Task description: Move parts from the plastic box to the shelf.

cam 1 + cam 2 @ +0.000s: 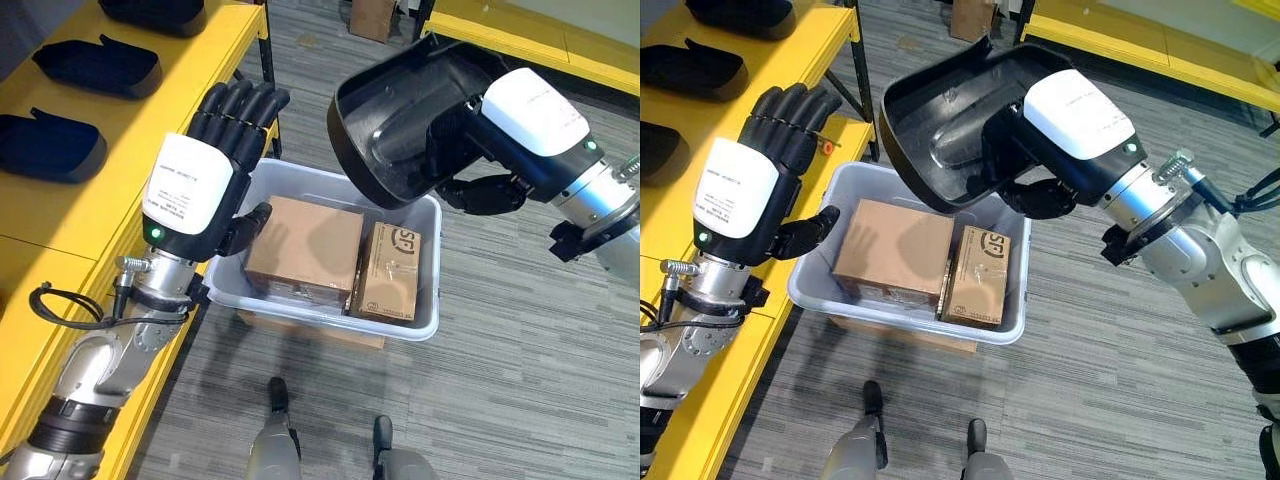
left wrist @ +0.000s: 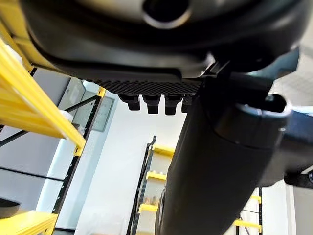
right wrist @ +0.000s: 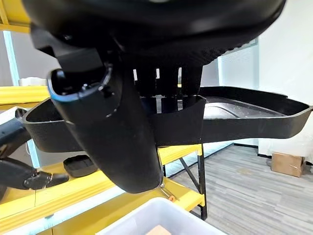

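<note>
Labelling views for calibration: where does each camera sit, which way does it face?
Left eye, head: looks down at white plastic bin with cardboard boxes; left hand open.
Right eye, head: same scene, slightly offset; right hand grips black moulded plastic part.
Left wrist: looks past its fingers toward yellow shelf frame.
Right wrist: looks along the hand at the part's rim.
Shared: both eyes show bin, both hands.

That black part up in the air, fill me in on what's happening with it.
The right hand grips a black moulded part by its rim, fingers inside and thumb outside, and holds it above the plastic box on the floor. Two cardboard boxes lie in that box. The left hand is open and empty beside the yellow shelf, where similar black parts already sit.
</note>
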